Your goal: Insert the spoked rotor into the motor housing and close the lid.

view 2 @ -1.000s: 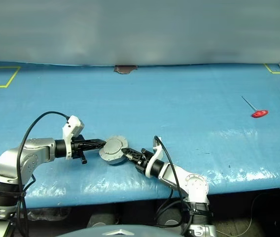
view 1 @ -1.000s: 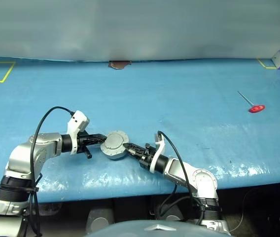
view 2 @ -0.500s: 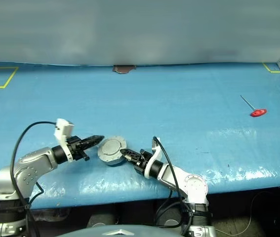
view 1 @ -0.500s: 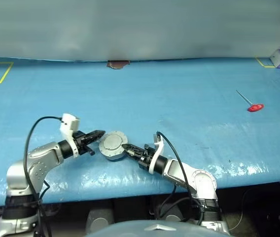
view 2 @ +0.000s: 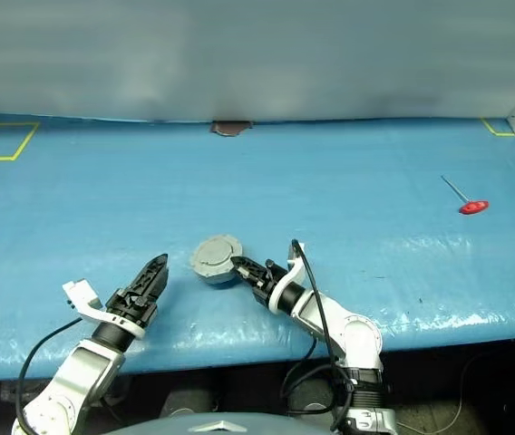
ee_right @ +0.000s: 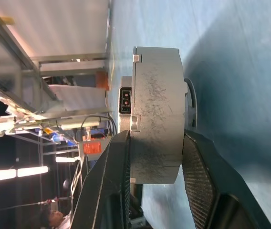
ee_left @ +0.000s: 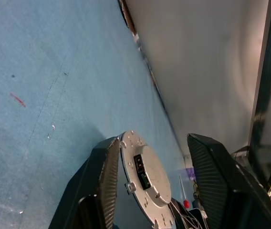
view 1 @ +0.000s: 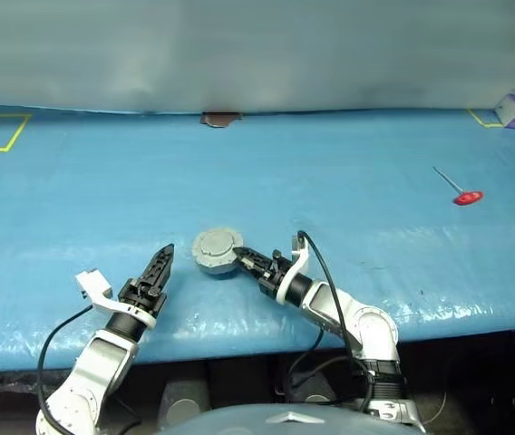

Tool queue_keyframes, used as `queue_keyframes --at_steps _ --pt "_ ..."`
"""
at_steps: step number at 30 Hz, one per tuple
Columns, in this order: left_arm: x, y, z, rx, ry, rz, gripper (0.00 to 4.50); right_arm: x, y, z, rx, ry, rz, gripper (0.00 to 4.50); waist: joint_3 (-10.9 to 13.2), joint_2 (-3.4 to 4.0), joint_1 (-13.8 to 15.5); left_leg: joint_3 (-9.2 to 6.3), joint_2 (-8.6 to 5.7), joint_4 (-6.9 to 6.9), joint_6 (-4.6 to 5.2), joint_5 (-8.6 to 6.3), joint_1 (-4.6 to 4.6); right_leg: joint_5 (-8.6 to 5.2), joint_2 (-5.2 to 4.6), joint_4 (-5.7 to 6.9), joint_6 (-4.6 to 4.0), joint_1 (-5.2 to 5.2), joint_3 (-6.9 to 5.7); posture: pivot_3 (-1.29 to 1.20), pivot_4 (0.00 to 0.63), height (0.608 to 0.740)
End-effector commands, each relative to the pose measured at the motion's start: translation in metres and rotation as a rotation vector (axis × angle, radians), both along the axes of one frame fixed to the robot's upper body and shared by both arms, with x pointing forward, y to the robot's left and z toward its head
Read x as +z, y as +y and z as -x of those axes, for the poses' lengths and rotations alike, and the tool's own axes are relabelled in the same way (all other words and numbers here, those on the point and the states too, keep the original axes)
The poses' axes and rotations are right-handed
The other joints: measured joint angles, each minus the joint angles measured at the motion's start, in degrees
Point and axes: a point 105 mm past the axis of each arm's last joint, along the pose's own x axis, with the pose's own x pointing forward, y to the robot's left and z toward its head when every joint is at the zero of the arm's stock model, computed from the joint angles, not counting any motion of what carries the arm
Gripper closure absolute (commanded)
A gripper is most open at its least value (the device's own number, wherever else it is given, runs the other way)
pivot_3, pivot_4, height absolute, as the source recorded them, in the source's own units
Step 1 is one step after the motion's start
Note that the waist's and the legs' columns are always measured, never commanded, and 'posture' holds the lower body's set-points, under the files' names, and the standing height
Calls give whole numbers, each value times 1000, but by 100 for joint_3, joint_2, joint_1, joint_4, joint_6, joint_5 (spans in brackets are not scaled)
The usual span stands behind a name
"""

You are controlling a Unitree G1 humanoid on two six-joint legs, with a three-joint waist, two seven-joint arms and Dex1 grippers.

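My right gripper (view 1: 239, 257) has its fingers clamped across the closed housing (view 1: 218, 251), one on the lid (view 1: 217, 245), one beneath. My left gripper (view 1: 161, 264) has its fingers spread, touching nothing, apart from it. The housing is held just above the blue table (view 1: 348, 181).

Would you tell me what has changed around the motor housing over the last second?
The left pincer has moved away from the motor housing, drawn back toward the table's near edge and now stands open, clear of it. The right pincer stays clamped on the housing's side, and the lid remains closed on top. The red-handled tool on the blue table has not moved.
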Motion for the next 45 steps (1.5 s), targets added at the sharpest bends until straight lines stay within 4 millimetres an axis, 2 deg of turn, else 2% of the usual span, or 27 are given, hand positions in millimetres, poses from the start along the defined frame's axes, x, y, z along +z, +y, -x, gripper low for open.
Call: queue_keyframes --at_steps 1,3,12,19,29,35,38,40,42,43,45 --pt "6 -12 1 21 -33 138 220 38 15 -14 -7 -105 -152 3332 0 1 -13 -9 -5 0 0 0 1 1 1 0 -1 1 1 0 150 740" --pt "5 -15 1 20 -28 175 0 41 19 -19 0 -119 -151 3332 0 0 -24 -15 -16 -6 1 0 -2 1 0 1 -1 1 8 0 150 740" --pt "12 -21 -1 5 -116 339 0 54 40 -23 87 -170 -176 3332 -2 1 -14 -31 -41 -24 18 -10 -50 6 6 -3 4 -42 38 0 150 740" --pt "4 -22 -4 -4 -122 375 0 65 55 -5 185 -199 -217 3332 -1 3 -20 -40 -45 -5 18 -9 -54 8 5 -1 11 -38 38 0 150 740" --pt "10 -22 -7 -30 -204 384 0 53 72 30 346 -164 -185 3332 -2 2 -34 -49 -48 0 19 -9 -60 9 6 -1 12 -36 38 0 150 740" --pt "10 -22 -9 -11 -198 390 0 49 72 38 371 -148 -174 3332 -1 5 -55 -53 -52 2 19 -9 -61 9 4 -2 12 -36 38 0 150 740" --pt "12 -25 -9 -28 -200 403 588 48 70 38 364 -144 -167 3332 -1 5 -71 -64 -53 11 20 -8 -60 10 9 0 14 -32 38 0 150 740" --pt "13 -27 -8 -37 -198 410 1145 48 69 37 357 -143 -165 3332 -1 5 -85 -68 -55 12 20 -8 -60 11 9 1 14 -31 38 0 150 740" --pt "11 -29 -6 -51 -177 412 1888 48 67 34 340 -144 -161 3332 -2 7 -94 -69 -56 12 20 -8 -61 11 9 0 14 -30 38 0 150 740" --pt "10 -31 -4 -56 -167 413 2088 48 66 32 325 -147 -156 3332 -2 7 -100 -70 -57 12 20 -8 -61 11 9 0 14 -30 38 0 150 740" --pt "9 -32 -2 -57 -158 416 2080 47 64 26 285 -159 -132 3332 -2 7 -113 -70 -57 10 20 -8 -62 10 9 -2 14 -31 38 0 150 740"
